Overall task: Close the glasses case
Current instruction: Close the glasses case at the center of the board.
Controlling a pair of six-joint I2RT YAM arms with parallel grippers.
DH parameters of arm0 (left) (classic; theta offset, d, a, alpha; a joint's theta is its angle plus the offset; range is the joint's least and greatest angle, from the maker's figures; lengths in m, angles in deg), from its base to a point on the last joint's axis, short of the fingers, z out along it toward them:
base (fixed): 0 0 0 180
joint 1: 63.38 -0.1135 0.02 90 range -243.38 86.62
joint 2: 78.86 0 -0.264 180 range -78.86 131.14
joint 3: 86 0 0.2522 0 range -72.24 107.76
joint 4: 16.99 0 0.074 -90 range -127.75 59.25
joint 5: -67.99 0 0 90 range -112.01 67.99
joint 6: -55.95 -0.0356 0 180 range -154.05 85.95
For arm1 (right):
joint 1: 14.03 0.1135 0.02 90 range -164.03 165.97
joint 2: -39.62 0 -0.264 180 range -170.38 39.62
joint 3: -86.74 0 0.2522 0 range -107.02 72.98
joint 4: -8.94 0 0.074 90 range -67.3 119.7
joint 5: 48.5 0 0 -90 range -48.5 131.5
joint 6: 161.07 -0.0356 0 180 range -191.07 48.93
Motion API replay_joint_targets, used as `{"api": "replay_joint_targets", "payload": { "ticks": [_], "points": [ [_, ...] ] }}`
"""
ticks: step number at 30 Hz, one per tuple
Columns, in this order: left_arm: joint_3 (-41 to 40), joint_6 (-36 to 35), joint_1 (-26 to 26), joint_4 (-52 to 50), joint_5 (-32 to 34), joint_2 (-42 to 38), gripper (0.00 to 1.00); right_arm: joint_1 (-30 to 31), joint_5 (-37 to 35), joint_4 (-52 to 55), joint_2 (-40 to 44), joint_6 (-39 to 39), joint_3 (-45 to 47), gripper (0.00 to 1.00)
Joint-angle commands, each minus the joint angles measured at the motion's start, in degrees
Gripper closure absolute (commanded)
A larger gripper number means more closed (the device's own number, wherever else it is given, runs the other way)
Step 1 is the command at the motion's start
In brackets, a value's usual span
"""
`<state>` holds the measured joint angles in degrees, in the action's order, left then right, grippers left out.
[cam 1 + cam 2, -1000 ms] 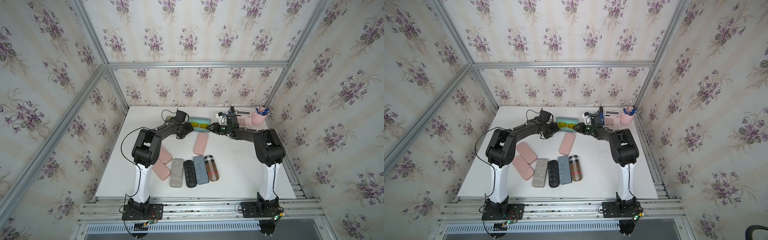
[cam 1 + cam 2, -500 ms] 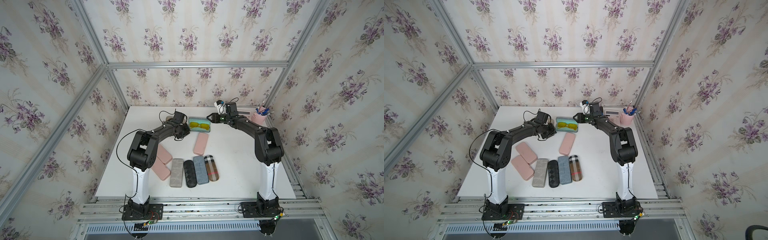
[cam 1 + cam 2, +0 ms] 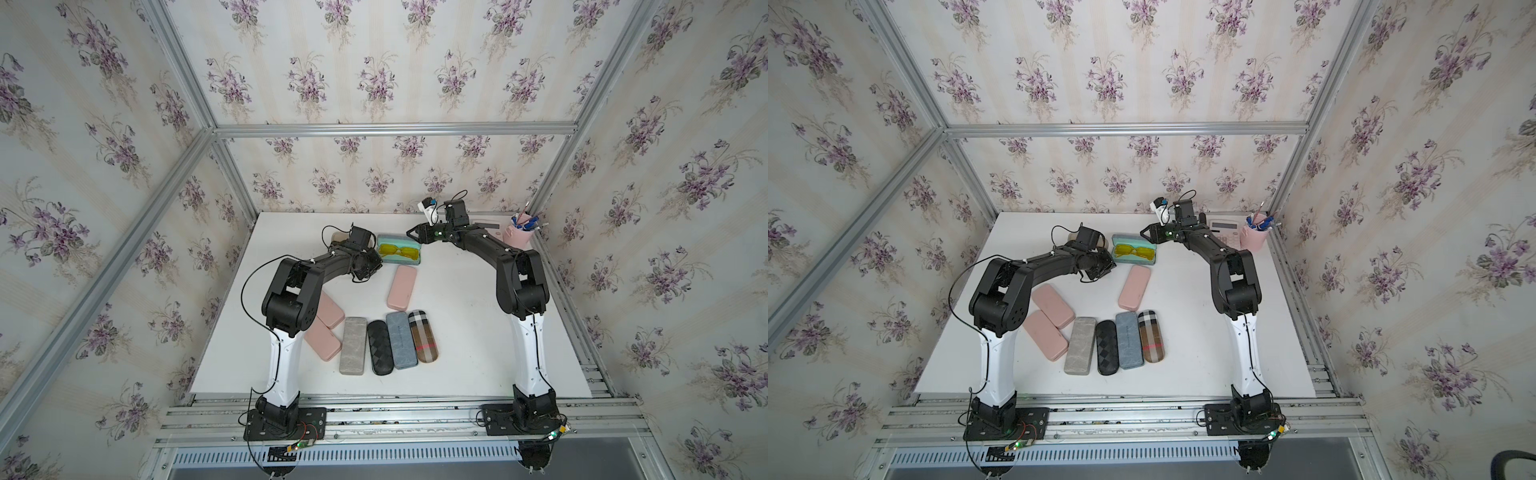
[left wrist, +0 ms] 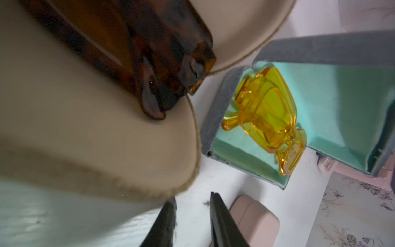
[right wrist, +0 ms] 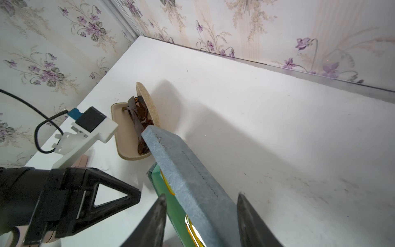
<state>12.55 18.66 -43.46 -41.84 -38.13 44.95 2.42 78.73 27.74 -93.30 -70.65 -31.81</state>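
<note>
The open glasses case (image 3: 400, 261), blue-grey outside and teal inside, lies at the back of the table and holds yellow glasses (image 3: 398, 250). Its raised lid (image 5: 192, 181) stands between the parted jaws of my right gripper (image 5: 202, 213), with a gap on each side. In both top views the right gripper (image 3: 409, 233) (image 3: 1144, 232) is at the case's right end. My left gripper (image 4: 192, 213) is only slightly open, with bare table between its fingers. It sits just left of the case (image 4: 342, 107), beside a beige open case (image 4: 85, 139) holding tortoiseshell glasses (image 4: 160, 53).
Several closed cases lie mid-table: pink ones (image 3: 328, 313) (image 3: 402, 286), then a row of grey (image 3: 353, 345), black (image 3: 380, 347), blue (image 3: 401, 338) and plaid (image 3: 422, 336). A pink pen cup (image 3: 519, 237) and a calculator (image 3: 1225, 232) stand at the back right.
My right gripper has moved back and leftwards to the case's lid end, with its jaws wider. My left gripper's jaws have narrowed, and it has stayed beside the case.
</note>
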Motion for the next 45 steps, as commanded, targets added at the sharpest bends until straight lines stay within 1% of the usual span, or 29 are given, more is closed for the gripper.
{"api": "replay_joint_targets", "payload": {
  "ticks": [1, 6, 10, 18, 21, 25, 28, 35, 43, 45],
  "points": [
    [0.5, 2.7, 0.2, 2.1, 2.4, 0.3, 0.69, 0.0, 3.1, 0.9, -1.1, 2.1, -0.8, 0.47],
    [-1.8, 5.1, 0.4, 5.6, 3.8, -0.9, 0.66, 0.0, 3.6, 1.8, -1.7, 2.9, -0.6, 0.48],
    [-1.8, 6.3, 0.7, 6.5, 5.0, -0.7, 0.65, 0.0, 4.4, 1.9, -1.9, 3.5, -0.5, 0.48],
    [-4.8, 10.1, 1.0, 13.8, 5.8, -0.1, 0.65, 0.0, 5.4, 2.4, -3.5, 4.2, -0.8, 0.48],
    [-4.4, 10.8, 1.1, 14.2, 6.1, 0.7, 0.65, 0.0, 5.5, 2.8, -3.9, 4.6, -0.8, 0.48],
    [-7.0, 12.7, 1.2, 19.7, 6.1, 0.5, 0.65, 0.0, 5.0, 3.7, -3.9, 5.4, -0.8, 0.48],
    [-7.8, 13.3, 1.5, 22.0, 6.4, 0.6, 0.64, 0.0, 5.0, 4.0, -3.8, 5.6, -0.8, 0.48],
    [-7.8, 14.4, 1.7, 23.3, 6.4, 2.0, 0.64, 0.0, 5.4, 4.0, -4.3, 5.6, -0.6, 0.50],
    [-8.3, 14.0, 1.7, 23.1, 6.8, 1.9, 0.65, 0.0, 6.0, 3.6, -4.0, 5.2, 0.0, 0.57],
    [-8.2, 14.0, 1.7, 22.9, 6.8, 2.0, 0.66, 0.0, 6.2, 3.2, -3.6, 5.1, 0.6, 0.58]
  ]
}}
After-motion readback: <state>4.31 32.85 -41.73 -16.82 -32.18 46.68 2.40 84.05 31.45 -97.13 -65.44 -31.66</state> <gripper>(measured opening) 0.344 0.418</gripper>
